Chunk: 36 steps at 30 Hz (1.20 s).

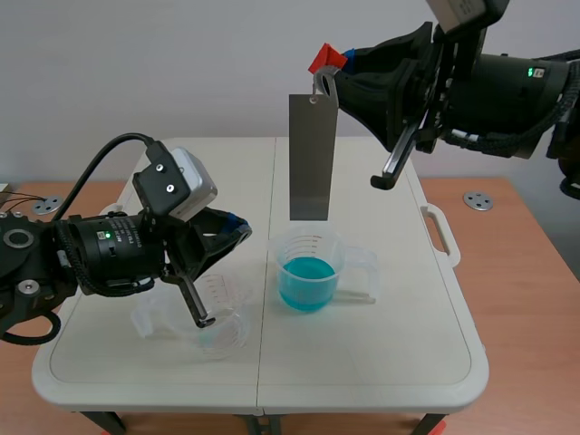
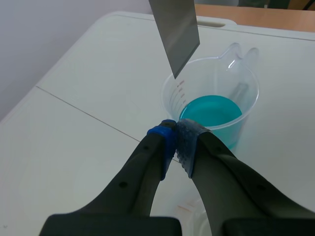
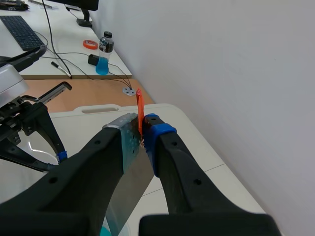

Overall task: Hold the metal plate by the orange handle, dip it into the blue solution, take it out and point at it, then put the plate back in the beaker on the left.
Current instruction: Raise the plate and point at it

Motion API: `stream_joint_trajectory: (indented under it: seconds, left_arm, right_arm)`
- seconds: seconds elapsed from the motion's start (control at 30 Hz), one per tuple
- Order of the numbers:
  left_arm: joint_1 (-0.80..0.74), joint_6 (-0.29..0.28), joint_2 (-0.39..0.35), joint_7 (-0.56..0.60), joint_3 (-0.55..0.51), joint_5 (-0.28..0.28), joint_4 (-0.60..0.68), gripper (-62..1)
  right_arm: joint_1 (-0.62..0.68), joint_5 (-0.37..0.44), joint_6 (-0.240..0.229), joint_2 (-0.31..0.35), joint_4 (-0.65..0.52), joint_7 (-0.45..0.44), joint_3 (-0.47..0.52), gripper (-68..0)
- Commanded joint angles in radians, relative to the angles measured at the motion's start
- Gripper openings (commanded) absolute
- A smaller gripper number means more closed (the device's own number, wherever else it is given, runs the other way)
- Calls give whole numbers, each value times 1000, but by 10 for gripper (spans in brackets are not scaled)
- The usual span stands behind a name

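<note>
Right gripper (image 1: 337, 72) clamps the orange handle (image 1: 324, 58); the flat grey metal plate (image 1: 313, 154) hangs just above the clear beaker of blue solution (image 1: 310, 272). Left gripper (image 2: 177, 137) closed, empty. Best to keep the plate vertical, clear of the rim.

The plate (image 1: 312, 156) is matt grey metal, the beaker (image 1: 301, 247) clear glossy plastic.

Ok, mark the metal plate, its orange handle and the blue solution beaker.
metal plate (image 1: 313, 156), scene view, middle of its face
orange handle (image 1: 324, 58), scene view, exposed top
blue solution beaker (image 1: 306, 246), scene view, wall above liquid
</note>
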State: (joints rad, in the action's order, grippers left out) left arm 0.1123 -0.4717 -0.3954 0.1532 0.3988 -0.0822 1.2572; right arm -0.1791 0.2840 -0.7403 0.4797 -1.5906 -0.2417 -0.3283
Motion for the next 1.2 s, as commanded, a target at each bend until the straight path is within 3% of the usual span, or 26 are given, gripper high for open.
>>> stream_joint_trajectory:
  seconds: [0.0, 0.37, 0.7, 0.83, 1.0, 1.17]
  left_arm:
    - [12, 6, 21, 15, -4, 10, 8, -594]
    - [33, 13, 73, 14, -4, 10, -18, -594]
    - [35, 13, 44, 7, -6, 11, -18, -594]
    - [34, 13, -29, 8, -7, 43, -18, -594]
    - [-18, 13, -200, 37, -45, 187, 25, -594]
    - [-161, 13, -386, 95, -185, 311, 70, -594]
  right_arm:
    - [-15, 18, -5, 15, -19, -16, 15, -662]
    - [-15, 18, -5, 13, -19, -16, 15, -662]
    - [-15, 18, -5, 13, -19, -16, 15, -662]
    - [-15, 18, -5, 13, -19, -16, 15, -662]
    - [-15, 18, -5, 13, -19, -16, 15, -662]
    - [-15, 18, -5, -2, -19, -16, 15, -662]
